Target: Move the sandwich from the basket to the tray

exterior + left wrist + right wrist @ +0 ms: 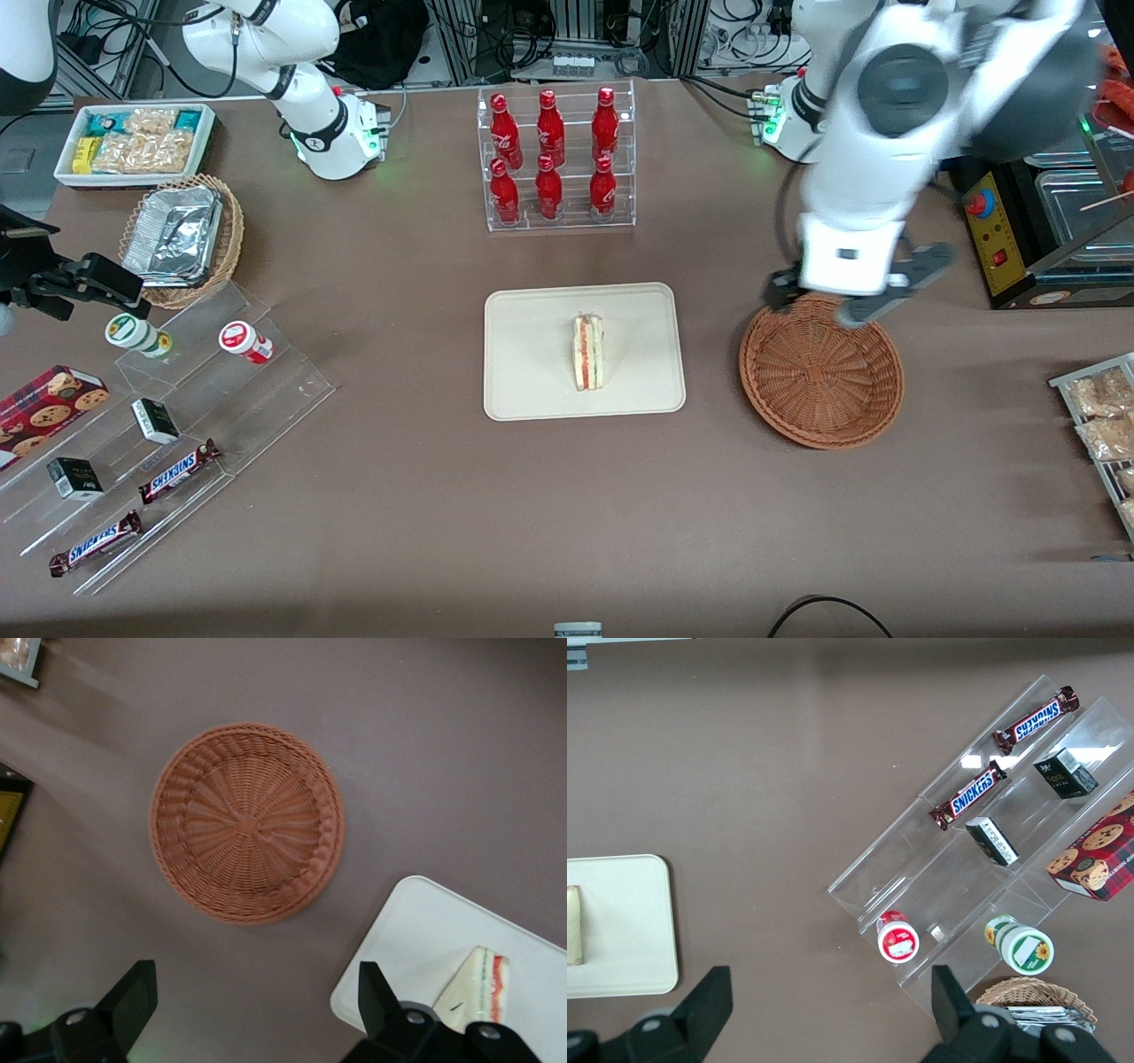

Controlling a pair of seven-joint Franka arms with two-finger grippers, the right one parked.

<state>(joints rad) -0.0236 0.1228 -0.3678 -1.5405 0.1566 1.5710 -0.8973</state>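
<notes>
item 1, sandwich (pixel 588 353): triangular wedge of pale bread lying on the tray (pixel 532 390), roughly at its middle, red and green filling showing along one side. it is not in the basket; judged from this, the transfer onto the tray looks done.

item 2, tray: cream rectangle with rounded corners and a low rim. landmark for all entries below.

item 3, basket (pixel 821 372): round reddish-brown wicker bowl, beside the tray toward the working arm's end of the table, apart from it with a strip of bare brown table (pixel 567 532) between. nothing lies in it.

item 4, gripper (pixel 861 299): hangs above the basket rim farthest from the front camera, off the tray altogether. its fingers (pixel 131 997) stand wide apart with nothing between them (the wrist view shows the basket through the gap).

handling, as a judgement: the sandwich is likely light, soft and easily crushed, and the layers could slide apart. if taken, the best hold is across the two flat bread faces near the thick end, with a gentle squeeze, not on the filling side.

edges and room: the tray's low rim would hardly hinder a low approach; the basket's raised wall is the higher edge. bare tray surrounds the sandwich on all sides. the rack of red bottles (pixel 554 159) stands farther from the front camera than the tray, well apart. the clear stepped shelf of snacks (pixel 177 443) lies toward the parked arm's end, also well apart.
</notes>
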